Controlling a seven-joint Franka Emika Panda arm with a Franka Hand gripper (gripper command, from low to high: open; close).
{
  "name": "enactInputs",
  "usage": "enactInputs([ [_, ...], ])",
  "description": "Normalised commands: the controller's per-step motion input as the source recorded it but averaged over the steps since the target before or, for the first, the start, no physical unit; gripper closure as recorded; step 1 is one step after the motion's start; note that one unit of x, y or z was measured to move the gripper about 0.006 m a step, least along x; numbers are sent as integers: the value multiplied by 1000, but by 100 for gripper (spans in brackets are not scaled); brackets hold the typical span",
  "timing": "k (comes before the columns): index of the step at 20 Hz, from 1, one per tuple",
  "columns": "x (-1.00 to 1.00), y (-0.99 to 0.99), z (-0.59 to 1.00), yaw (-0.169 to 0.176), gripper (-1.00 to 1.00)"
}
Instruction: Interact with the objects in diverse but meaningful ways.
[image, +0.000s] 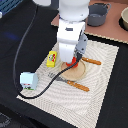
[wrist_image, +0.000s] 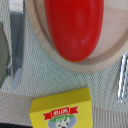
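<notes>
Tool (image: 71, 62) is hovering over red tomato (wrist_image: 74, 27) lying on wooden plate (wrist_image: 107, 57); grip state unclear; yellow packet (wrist_image: 61, 111) sitting beside.

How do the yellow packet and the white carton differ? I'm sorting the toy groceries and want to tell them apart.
The yellow packet is yellow with a red label, while the white carton is pale with green-blue print. The packet looks smaller and flatter; the carton looks bulkier and stands taller. The packet lies close beside the wooden plate; the carton sits apart near the mat's corner. Both are boxy and rest on the mat.
</notes>
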Motion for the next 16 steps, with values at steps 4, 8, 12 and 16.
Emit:
enactInputs([
  [4,299,-66,-153,0,-100],
  [8,159,-90,-216,0,-100],
  [12,173,-94,-184,0,-100],
  [16,154,-94,-166,0,-100],
])
